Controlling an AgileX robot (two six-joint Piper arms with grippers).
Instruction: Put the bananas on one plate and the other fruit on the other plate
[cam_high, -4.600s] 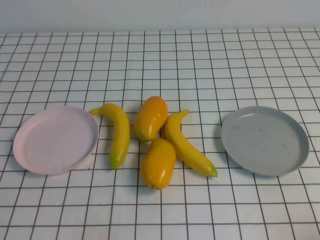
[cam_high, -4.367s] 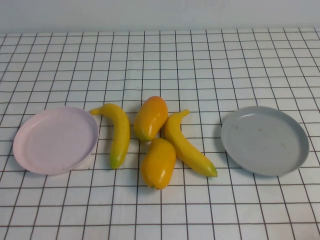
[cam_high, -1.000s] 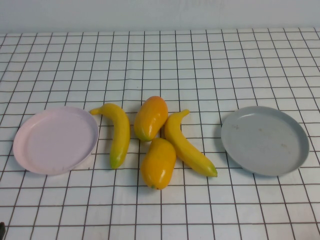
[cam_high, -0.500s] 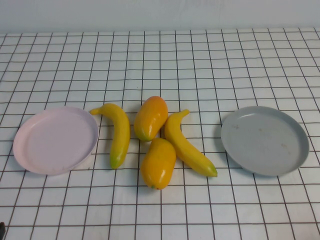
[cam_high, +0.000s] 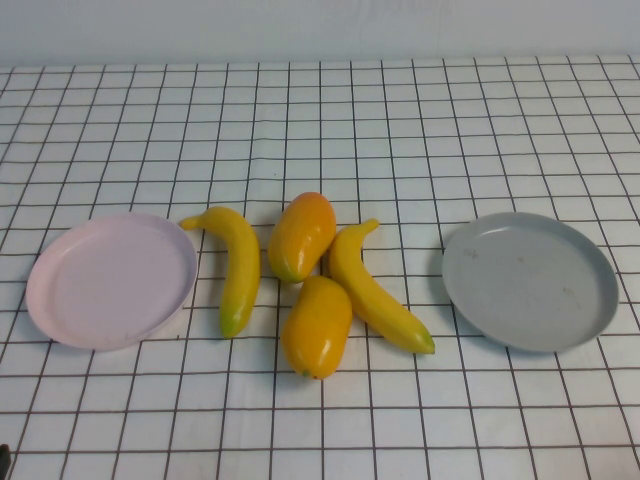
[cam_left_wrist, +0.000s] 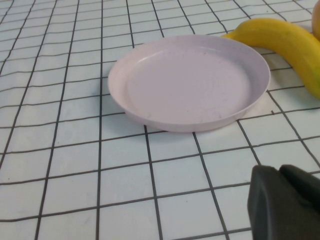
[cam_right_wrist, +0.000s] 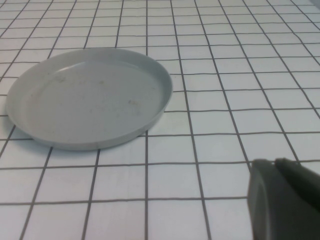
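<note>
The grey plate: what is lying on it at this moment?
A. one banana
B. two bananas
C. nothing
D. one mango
C: the grey plate is bare, while both bananas and both mangoes lie on the table between it and the pink plate. The left gripper and right gripper wait near the plates.

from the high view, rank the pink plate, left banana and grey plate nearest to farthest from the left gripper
The left gripper sits at the table's near left corner.
1. Round pale pink plate, left side.
2. Slim yellow left banana, centre-left.
3. Round grey plate, far right.
</note>
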